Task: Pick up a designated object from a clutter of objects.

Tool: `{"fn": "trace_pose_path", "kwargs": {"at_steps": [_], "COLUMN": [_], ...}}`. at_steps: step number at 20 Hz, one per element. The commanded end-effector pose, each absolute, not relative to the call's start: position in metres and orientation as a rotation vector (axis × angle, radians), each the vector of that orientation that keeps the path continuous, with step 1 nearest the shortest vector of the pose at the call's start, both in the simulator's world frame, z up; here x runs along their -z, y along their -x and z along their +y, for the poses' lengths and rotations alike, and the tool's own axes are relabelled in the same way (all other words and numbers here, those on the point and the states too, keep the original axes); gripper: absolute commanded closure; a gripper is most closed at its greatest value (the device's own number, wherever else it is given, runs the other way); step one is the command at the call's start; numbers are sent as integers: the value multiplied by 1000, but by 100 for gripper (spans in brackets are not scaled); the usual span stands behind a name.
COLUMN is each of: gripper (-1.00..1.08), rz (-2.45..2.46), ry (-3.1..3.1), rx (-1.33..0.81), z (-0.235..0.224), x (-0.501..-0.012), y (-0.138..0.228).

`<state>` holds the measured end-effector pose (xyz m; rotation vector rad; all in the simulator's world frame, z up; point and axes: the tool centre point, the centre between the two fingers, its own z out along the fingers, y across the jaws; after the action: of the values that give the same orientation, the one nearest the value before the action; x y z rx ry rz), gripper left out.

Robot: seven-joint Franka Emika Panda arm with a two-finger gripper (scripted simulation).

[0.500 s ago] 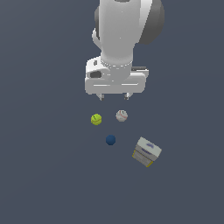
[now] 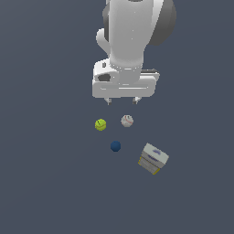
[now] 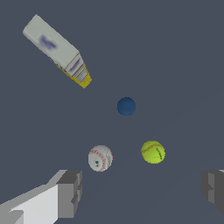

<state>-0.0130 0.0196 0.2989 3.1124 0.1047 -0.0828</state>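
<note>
Gripper (image 2: 122,101) hangs wide open and empty above the clutter, fingers spread for the grab, with the tennis ball (image 2: 100,124) lying just beside the baseball (image 2: 127,121), blue ball (image 2: 115,146) and box (image 2: 153,158) beyond.

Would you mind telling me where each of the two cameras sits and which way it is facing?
Exterior view: off the arm, looking down on the floor; the arm and gripper fill its upper middle, above the tennis ball, baseball, blue ball and box.
Wrist view: on the wrist, facing down past the two spread fingers at the floor.
Shared: tennis ball, baseball, blue ball, box.
</note>
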Motion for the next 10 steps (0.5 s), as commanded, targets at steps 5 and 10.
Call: {"fn": "trace_pose_path", "kwargs": {"at_steps": [5,10], "gripper": [-92,-92], "rz": [106,144], "ry": [-3112,-3114], "rx": [85,83], "z": [22,17], "x": [-299,-289], "y": [13,13]}}
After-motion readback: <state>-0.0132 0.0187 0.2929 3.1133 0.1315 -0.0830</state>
